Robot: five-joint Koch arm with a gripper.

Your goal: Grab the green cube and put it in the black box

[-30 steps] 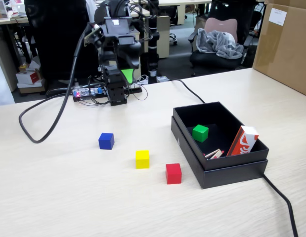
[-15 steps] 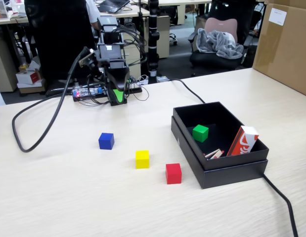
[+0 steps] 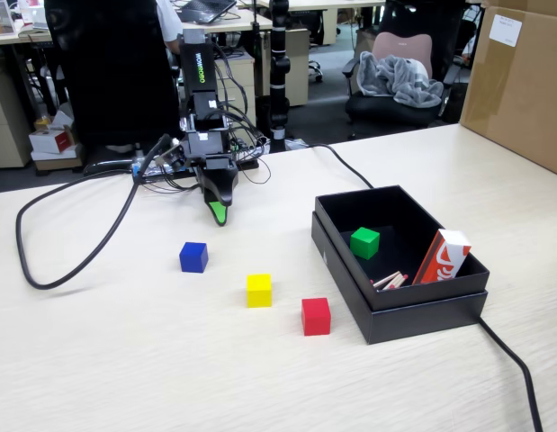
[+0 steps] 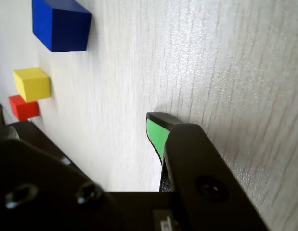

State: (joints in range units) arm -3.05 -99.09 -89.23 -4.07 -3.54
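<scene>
The green cube (image 3: 364,242) lay inside the black box (image 3: 397,308), placement apparently complete; the gripper (image 3: 220,214), far left, held nothing, jaw state indeterminate.

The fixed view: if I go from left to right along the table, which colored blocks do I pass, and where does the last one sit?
blue cube → yellow cube → red cube → green cube, which sits inside the black box.
</scene>
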